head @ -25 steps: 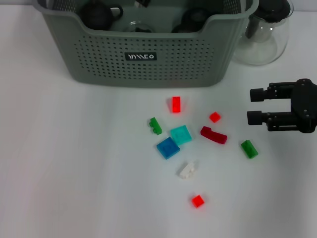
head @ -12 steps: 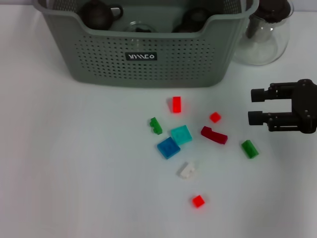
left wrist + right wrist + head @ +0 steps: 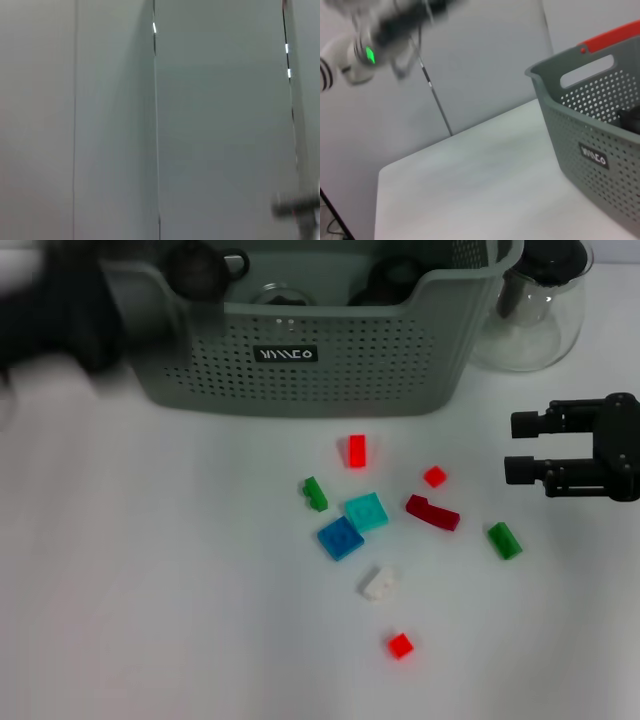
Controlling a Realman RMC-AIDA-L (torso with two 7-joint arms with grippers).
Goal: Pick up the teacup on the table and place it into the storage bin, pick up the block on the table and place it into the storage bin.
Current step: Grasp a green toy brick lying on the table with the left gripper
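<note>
— Right pincer (image 3: 517,447)?
— Spread and empty, hovering over the bench (image 3: 150,570) near the green block (image 3: 503,540).
— And the left?
— A dark blur by the storage bin (image 3: 300,350); its grip, I cannot tell. More blocks lie before the bin.

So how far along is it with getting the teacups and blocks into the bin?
Dark teacups already sit inside the storage bin, so that part looks underway or done. Nothing is held: the right gripper hovers open beside the blocks, and the left arm is a blur by the bin's left corner. Every block, like the red block and green block, is on the table.
</note>
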